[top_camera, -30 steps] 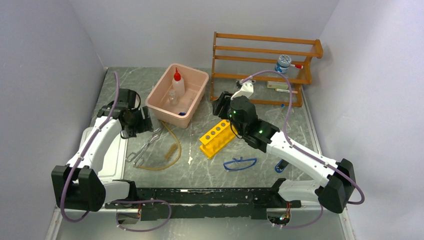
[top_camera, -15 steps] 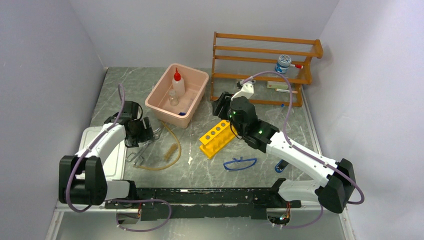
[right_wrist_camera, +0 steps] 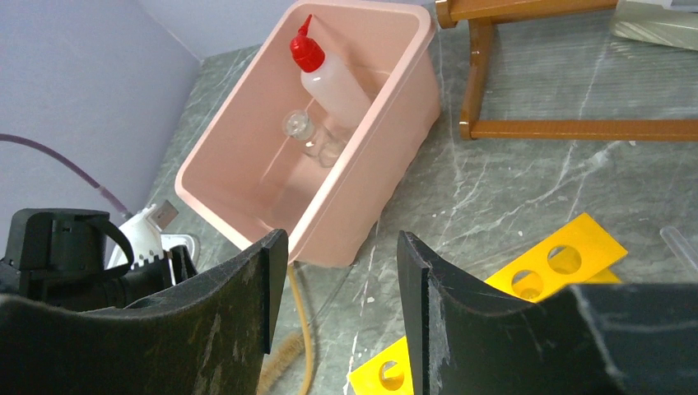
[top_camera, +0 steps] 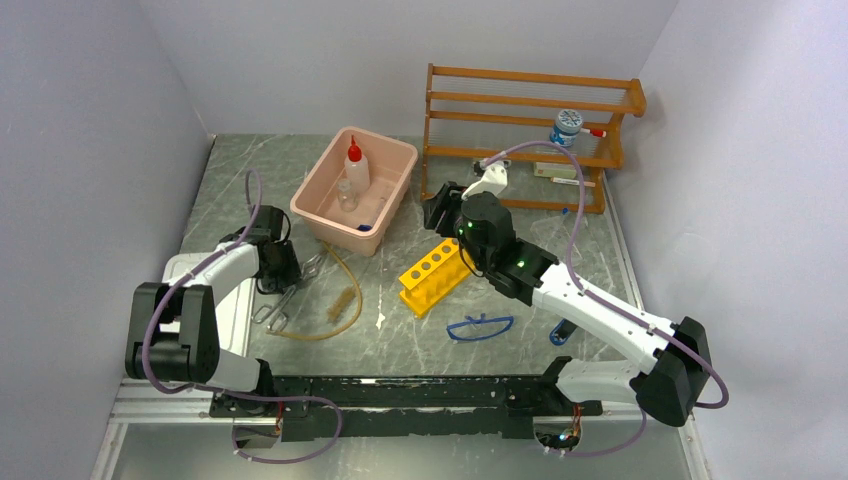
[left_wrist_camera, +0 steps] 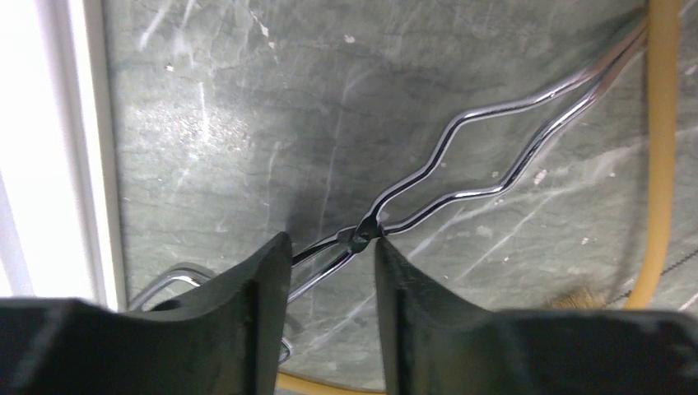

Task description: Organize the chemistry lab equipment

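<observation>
The metal tongs (top_camera: 288,298) lie on the table left of centre. My left gripper (top_camera: 283,268) is open and low over them; in the left wrist view the left gripper (left_wrist_camera: 329,243) has a finger on each side of the tongs (left_wrist_camera: 461,156) near their pivot. The tan tubing (top_camera: 345,300) loops beside them. The red-capped squeeze bottle (top_camera: 356,170) and the clear beaker (top_camera: 347,195) sit in the pink tub (top_camera: 395,165). My right gripper (top_camera: 437,210) is open and empty above the yellow rack (top_camera: 433,275). The blue goggles (top_camera: 480,326) lie near the front.
The wooden shelf rack (top_camera: 530,105) stands at the back right with a blue-and-white bottle (top_camera: 568,127) on it. A white lid (top_camera: 225,315) lies under the left arm at the table's left edge. Walls close in on both sides.
</observation>
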Robot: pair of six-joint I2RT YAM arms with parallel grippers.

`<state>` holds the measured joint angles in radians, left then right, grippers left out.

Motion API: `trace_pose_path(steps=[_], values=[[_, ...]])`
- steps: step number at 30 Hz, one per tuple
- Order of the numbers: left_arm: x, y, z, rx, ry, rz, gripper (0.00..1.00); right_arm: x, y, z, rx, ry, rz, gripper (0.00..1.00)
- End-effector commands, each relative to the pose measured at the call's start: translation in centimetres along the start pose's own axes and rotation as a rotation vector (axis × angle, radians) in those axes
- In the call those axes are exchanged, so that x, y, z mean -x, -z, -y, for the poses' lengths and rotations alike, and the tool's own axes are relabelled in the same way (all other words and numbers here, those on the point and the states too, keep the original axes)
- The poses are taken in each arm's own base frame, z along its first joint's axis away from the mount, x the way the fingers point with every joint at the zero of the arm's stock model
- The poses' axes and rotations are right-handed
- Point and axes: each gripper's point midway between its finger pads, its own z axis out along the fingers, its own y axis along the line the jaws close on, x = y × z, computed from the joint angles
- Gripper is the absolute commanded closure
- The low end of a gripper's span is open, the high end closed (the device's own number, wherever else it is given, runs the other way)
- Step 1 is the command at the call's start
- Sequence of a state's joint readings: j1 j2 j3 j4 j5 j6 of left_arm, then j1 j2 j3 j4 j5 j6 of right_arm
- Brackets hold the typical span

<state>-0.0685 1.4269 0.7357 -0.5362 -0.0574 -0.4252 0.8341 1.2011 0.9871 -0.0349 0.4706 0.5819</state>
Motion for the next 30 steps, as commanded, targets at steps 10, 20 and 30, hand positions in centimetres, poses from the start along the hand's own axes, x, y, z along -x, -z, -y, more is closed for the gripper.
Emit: trace_pose_path(steps=[10, 20, 30], values=[[1.4, -1.3, -0.8, 0.068, 0.028, 0.027, 0.89, 1.2, 0.6, 0.4, -0.003, -0.025, 0.05, 0.45], [0.3, -2.6, -0.5, 0.054, 0.021, -0.035, 0.58, 1.3, 0.9, 0.7, -0.009, -0.027, 0.056, 0.44], [0.4, -2.4, -0.3, 0.078, -0.006, -0.043, 0.95, 2.5, 1.0, 0.0, 0.012, 0.021, 0.09, 0.44]])
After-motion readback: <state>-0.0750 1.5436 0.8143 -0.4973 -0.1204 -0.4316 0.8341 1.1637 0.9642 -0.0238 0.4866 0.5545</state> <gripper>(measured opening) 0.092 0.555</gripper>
